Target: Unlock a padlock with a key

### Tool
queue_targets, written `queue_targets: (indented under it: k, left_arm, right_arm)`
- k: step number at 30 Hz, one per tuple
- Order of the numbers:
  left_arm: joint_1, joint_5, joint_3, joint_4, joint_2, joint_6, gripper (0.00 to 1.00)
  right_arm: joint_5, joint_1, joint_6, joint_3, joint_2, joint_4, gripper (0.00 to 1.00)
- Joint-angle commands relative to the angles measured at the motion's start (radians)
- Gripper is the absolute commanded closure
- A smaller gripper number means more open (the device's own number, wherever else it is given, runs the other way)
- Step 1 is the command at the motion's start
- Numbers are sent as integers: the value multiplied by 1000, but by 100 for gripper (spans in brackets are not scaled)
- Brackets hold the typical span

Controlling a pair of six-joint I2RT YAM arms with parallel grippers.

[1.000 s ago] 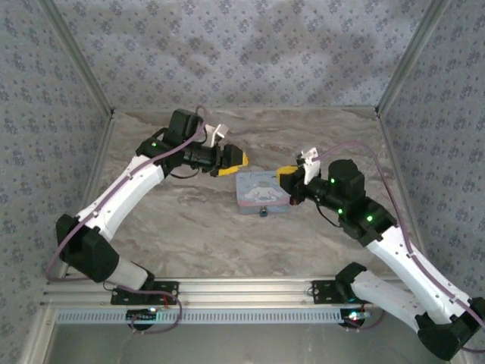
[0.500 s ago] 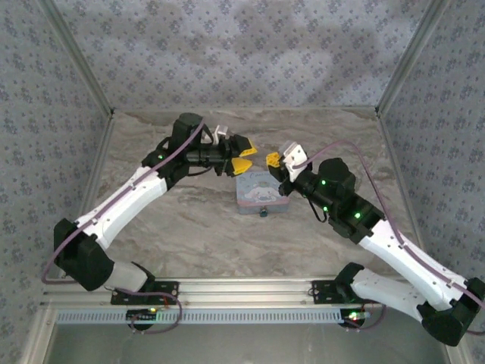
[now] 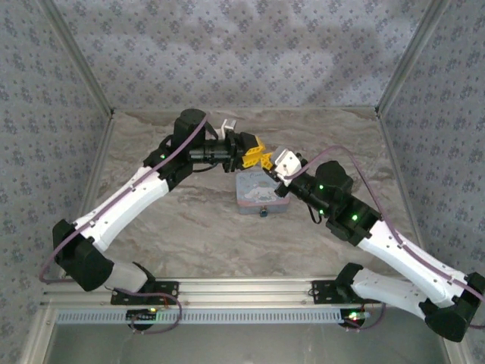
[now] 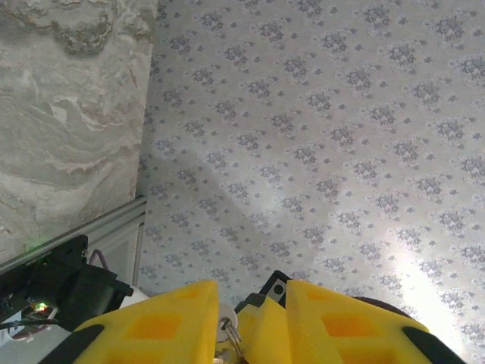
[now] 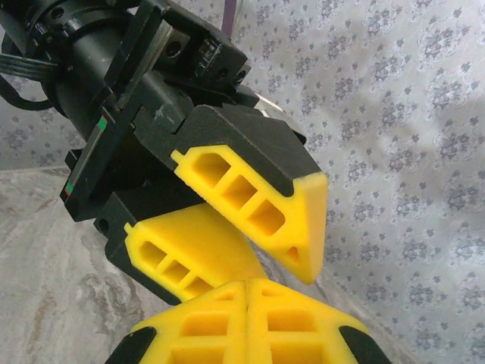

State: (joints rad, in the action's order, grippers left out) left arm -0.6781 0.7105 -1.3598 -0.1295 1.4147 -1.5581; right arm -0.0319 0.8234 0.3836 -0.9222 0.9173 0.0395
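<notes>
**Both grippers meet in the air above the tin**

The marble-patterned table (image 3: 189, 224) sits inside walls (image 3: 227, 53) covered in a small floral print. The left arm (image 3: 129, 189) reaches in from the near left and the right arm (image 3: 386, 243) from the near right, and their ends come together over the middle of the table.

A pale blue rectangular tin (image 3: 256, 194) with a cartoon on its lid lies flat on the table, just below and nearer than the meeting point.

The left gripper (image 3: 255, 152) is raised off the table with its jaws spread. In the right wrist view its two yellow fingers (image 5: 250, 201) form a wide wedge, and no object can be made out between them there.

The right gripper (image 3: 266, 161) has its yellow pads (image 5: 204, 326) pressed flat together with only a seam between them. Whether something thin is pinched in that seam cannot be told. Its tips sit right up against the lower finger of the left gripper.

The padlock (image 3: 263, 212) — a tiny dark lump — rests on the table, touching the middle of the tin's near edge and well below both grippers.

In the left wrist view a small silvery piece (image 4: 226, 329) shows between the yellow fingers — too small to tell what it is.
</notes>
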Motion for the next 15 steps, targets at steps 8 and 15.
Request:
queue_targets:
  k: [8, 15]
  left_arm:
    - [-16, 22, -33, -3, 23, -66, 59]
    - [-15, 23, -26, -7, 31, -62, 58]
  right_arm:
    - [-71, 16, 44, 23, -27, 85, 100]
    - [-66, 17, 44, 25, -43, 79, 100]
